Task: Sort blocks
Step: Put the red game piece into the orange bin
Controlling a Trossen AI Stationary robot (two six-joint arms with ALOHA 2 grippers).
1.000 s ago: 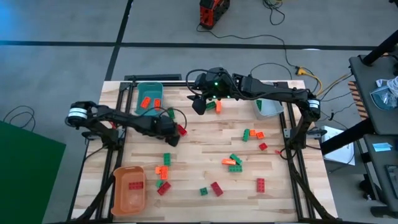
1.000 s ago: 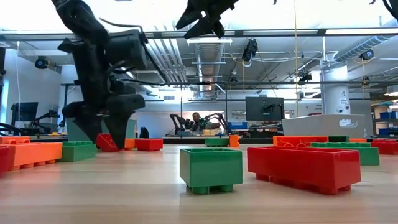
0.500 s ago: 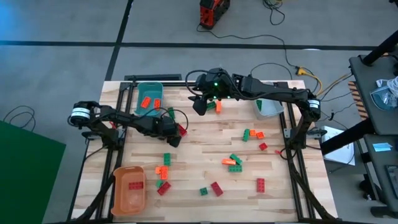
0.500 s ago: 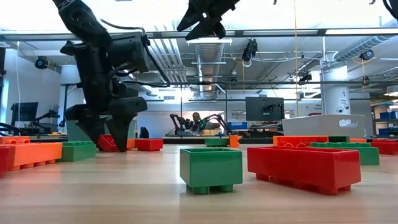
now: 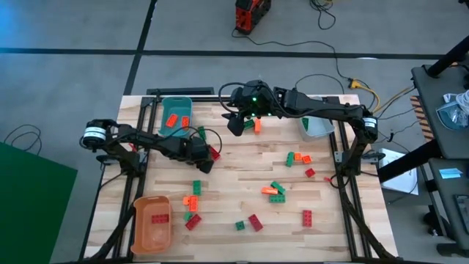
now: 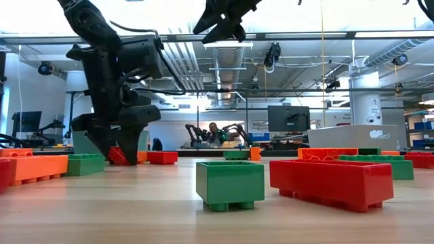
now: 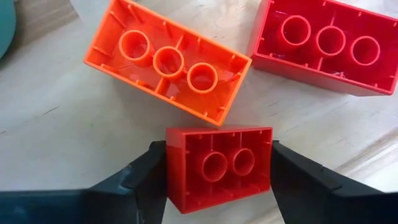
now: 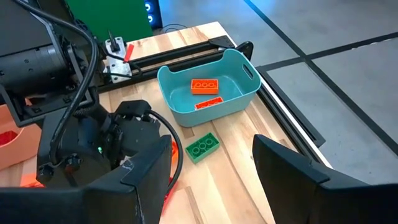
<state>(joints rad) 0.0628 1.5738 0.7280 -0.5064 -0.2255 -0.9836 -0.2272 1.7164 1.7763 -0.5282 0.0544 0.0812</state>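
Nearest in the low view, a green block (image 6: 230, 184) and a long red block (image 6: 331, 181) are sitting on the worktop (image 5: 242, 176), both studs down with their long sides running left to right. From above, blocks are lying scattered across the near and right parts of the worktop, pointing every which way.

At the near left corner the orange bin (image 5: 152, 222) is holding one red block (image 5: 160, 217), its long axis running left to right.

Farther in, left of centre, the left hand (image 7: 214, 171) is reaching down to the worktop with its fingers (image 7: 134, 180) closing on the two short ends of a small red block (image 7: 217, 163). That block is lying underside up, its long axis spanning the gap from finger to finger. Just beyond it are an orange block (image 7: 168, 59) and a larger red block (image 7: 323, 45), both underside up and set at a slant to each other.

At the far left the teal bin (image 8: 208, 87) is holding two orange blocks (image 8: 204, 85), lying roughly parallel.

The right hand (image 5: 235, 125) is hanging above the far middle of the worktop, fingers spread wide and holding nothing. A green block (image 8: 203, 147) is lying between it and the teal bin.
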